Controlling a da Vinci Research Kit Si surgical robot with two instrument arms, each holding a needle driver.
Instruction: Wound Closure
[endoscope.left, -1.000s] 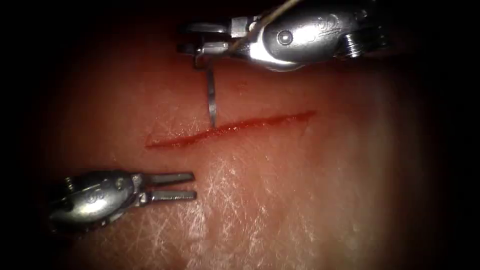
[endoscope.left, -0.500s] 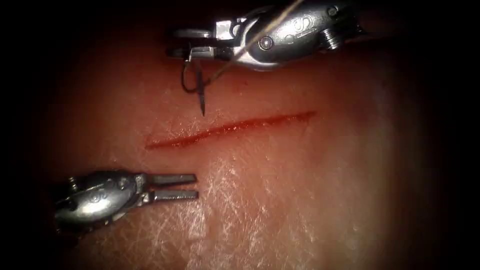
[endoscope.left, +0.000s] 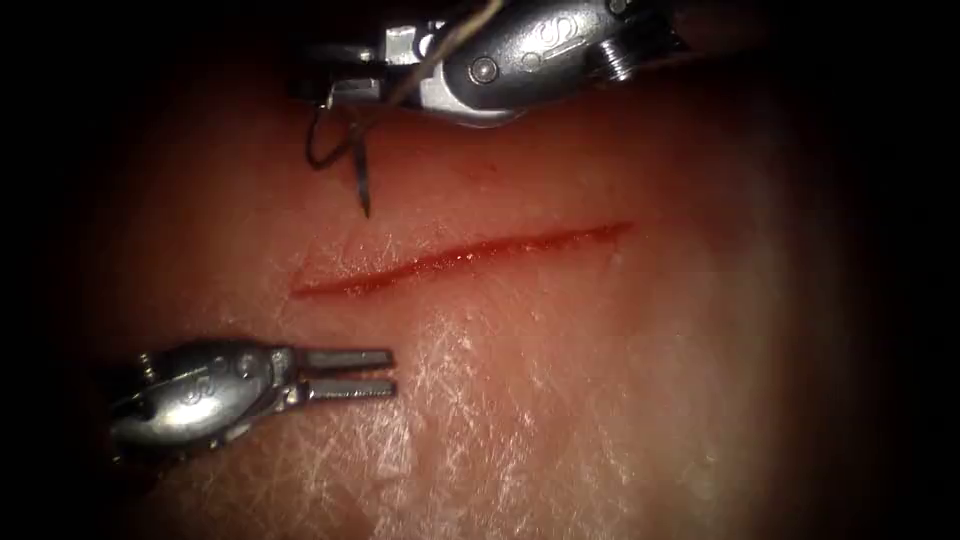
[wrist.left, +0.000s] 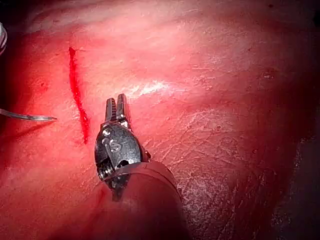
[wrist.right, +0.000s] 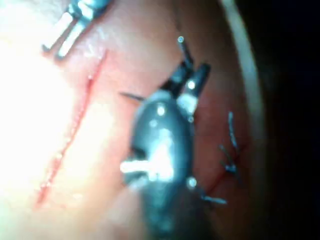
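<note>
The needle (endoscope.left: 345, 160) is hanging from the right tool (endoscope.left: 335, 88), gripped near its thread end, its curve dipping below the jaws and its point aiming down at the tissue (endoscope.left: 600, 380) above the cut (endoscope.left: 460, 258), toward the cut's left end. The point is hovering just clear of the surface and is not sitting in the tissue; the left wrist view is showing that bare tip (wrist.left: 42, 118) free beside the cut (wrist.left: 77, 100). The thread (endoscope.left: 440, 55) is running from the needle's end up across the right tool's wrist and out of the endoscope view. The right tool is clamping the needle with its jaws closed on it, lying nearly level along the upper edge of the endoscope view. Well apart, below the cut and near its left end, the left tool (endoscope.left: 350, 372) is holding nothing, its jaws standing narrowly parted and pointing to the right, just over the tissue. The cut is lying unclosed, lined with red fluid (endoscope.left: 350, 283).
</note>
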